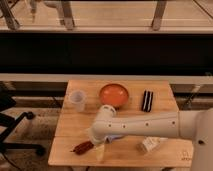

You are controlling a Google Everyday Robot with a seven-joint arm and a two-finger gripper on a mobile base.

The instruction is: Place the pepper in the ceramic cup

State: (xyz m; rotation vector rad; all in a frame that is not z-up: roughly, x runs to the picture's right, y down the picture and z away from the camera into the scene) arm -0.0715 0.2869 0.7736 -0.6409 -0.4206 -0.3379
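On the table (165,152), the white arm (150,125) spans the front, its gripper (98,145) low at the front-left corner, just beside the pepper (82,147). Whether it has a grip cannot be told. The pepper is not in the ceramic cup (77,99), which stands rear-left, well apart, so placement is outstanding. The orange bowl (114,93) sits beside the cup, judged clear of the likely route.

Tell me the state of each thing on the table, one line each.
pepper: lying flat on the table, front left.
cup: upright, back left, without the pepper.
bowl: upright, open side up.
bottle: lying on its side, front right.
gripper: low beside the pepper.
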